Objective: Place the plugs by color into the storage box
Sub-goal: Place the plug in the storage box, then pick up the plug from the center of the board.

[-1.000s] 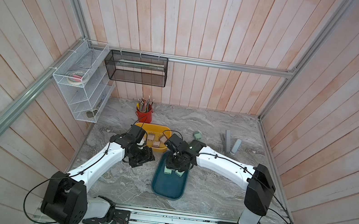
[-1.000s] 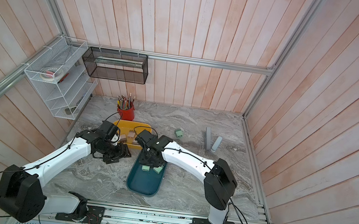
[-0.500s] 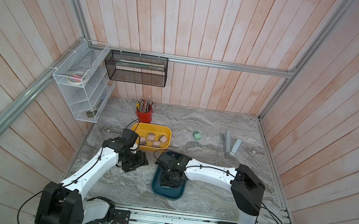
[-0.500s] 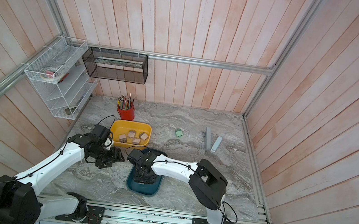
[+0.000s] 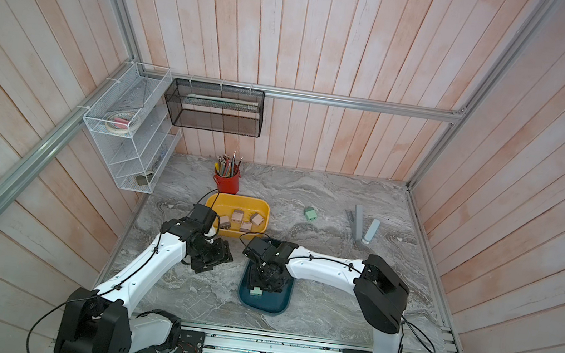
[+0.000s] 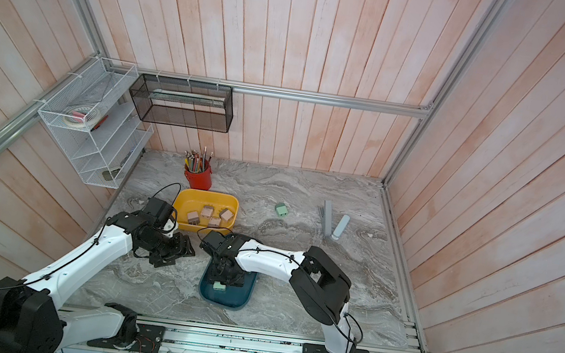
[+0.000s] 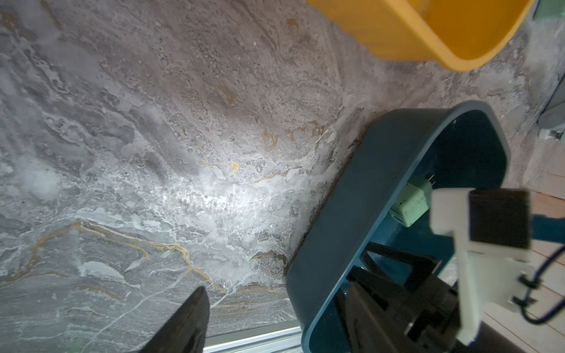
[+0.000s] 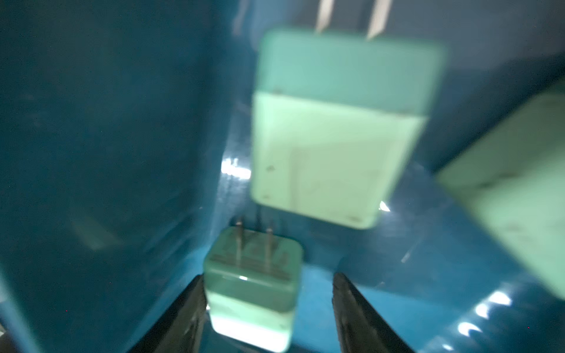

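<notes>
Three mint green plugs lie in the teal storage box (image 5: pixel 265 304), as the right wrist view shows. My right gripper (image 8: pixel 267 276) reaches down into that box and is open. One green plug (image 8: pixel 253 284) stands between its fingers, against one finger and clear of the other. In both top views that plug (image 5: pixel 254 291) (image 6: pixel 218 285) shows just past the gripper. Another green plug (image 5: pixel 310 214) lies alone on the table. Several pinkish-tan plugs (image 5: pixel 241 220) sit in the yellow storage box (image 5: pixel 238 201). My left gripper (image 5: pixel 215 256) hangs open and empty left of the teal box.
A red cup of pencils (image 5: pixel 227 181) stands behind the yellow box. Two grey sticks (image 5: pixel 357 221) stand at the back right. A white wire shelf (image 5: pixel 128 140) and a black mesh basket (image 5: pixel 215 108) hang on the walls. A metal rail runs along the table's front edge.
My right gripper went down into the teal box toward the front, and its jaws opened off the green plug. My left arm drew back from the yellow box.
</notes>
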{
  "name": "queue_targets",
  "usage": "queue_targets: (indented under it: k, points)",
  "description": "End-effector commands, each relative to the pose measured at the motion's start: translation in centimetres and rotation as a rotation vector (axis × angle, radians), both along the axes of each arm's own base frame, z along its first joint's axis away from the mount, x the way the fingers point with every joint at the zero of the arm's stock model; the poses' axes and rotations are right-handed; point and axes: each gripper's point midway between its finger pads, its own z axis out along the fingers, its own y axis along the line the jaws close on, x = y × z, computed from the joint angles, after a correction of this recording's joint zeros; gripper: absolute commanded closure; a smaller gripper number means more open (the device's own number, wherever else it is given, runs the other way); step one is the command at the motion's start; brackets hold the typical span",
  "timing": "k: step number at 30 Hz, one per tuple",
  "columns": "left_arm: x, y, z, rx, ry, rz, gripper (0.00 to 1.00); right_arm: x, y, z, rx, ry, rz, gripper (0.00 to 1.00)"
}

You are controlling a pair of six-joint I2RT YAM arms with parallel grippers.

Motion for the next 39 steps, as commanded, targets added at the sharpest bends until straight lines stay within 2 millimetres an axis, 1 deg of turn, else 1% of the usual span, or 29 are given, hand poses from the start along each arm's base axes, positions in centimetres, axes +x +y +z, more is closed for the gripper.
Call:
queue_targets:
  k: [1,2,5,7,9,11,15,19,21,22,24,27,30,33,36,37,39]
  points:
    - [0.9,-0.2,0.3,-0.006,-0.016,-0.012,0.27,3.3,-2.6,4.8,0.022,-0.068,-0.067,0.29]
    - [1.2,-0.2,0.3,-0.007,-0.017,-0.013,0.27,4.2,-3.2,5.7,0.029,-0.085,-0.086,0.28]
    - [2.1,-0.6,0.9,-0.022,-0.029,-0.012,0.27,8.4,-6.1,8.4,0.049,-0.141,-0.168,0.23]
    - [2.8,-0.9,1.4,-0.031,-0.042,-0.009,0.27,11.5,-8.2,9.5,0.059,-0.169,-0.218,0.22]
    - [3.2,-0.9,1.4,-0.031,-0.045,-0.007,0.27,14.3,-9.7,9.9,0.067,-0.181,-0.248,0.22]
    - [3.5,-0.9,1.2,-0.029,-0.033,-0.003,0.27,17.0,-10.9,9.9,0.082,-0.179,-0.271,0.21]
    - [4.2,-1.3,1.6,-0.045,-0.033,0.007,0.27,22.7,-12.6,8.7,0.107,-0.178,-0.313,0.19]
    - [4.6,-1.4,1.8,-0.046,-0.021,0.015,0.27,28.0,-13.5,7.2,0.092,-0.196,-0.297,0.19]
    - [4.7,-1.4,1.8,-0.038,-0.019,0.017,0.27,30.2,-13.7,6.0,0.08,-0.193,-0.269,0.19]
    - [4.8,-1.3,1.8,-0.034,-0.019,0.021,0.27,31.3,-13.7,6.0,0.081,-0.202,-0.251,0.19]
    - [4.9,-1.2,1.8,-0.03,-0.015,0.029,0.27,33.1,-14.0,5.2,0.068,-0.21,-0.222,0.19]
    - [4.8,-1.2,1.5,-0.031,-0.004,0.04,0.27,34.9,-14.9,4.0,0.043,-0.215,-0.203,0.22]
    - [4.9,-1.3,1.3,-0.033,0.005,0.047,0.27,35.7,-15.3,2.7,0.067,-0.204,-0.175,0.24]
    - [5.2,-1.3,1.2,-0.03,0.01,0.053,0.27,35.6,-14.9,1.7,0.087,-0.205,-0.123,0.29]
    - [5.5,-1.2,1.1,-0.025,0.011,0.056,0.27,34.9,-13.8,1.0,0.124,-0.203,-0.06,0.33]
    - [5.6,-1.2,1.2,-0.024,0.01,0.056,0.27,34.8,-13.4,1.0,0.139,-0.209,-0.039,0.34]
    - [5.8,-1.4,1.0,-0.027,0.015,0.054,0.27,34.1,-12.7,0.7,0.133,-0.215,0.005,0.36]
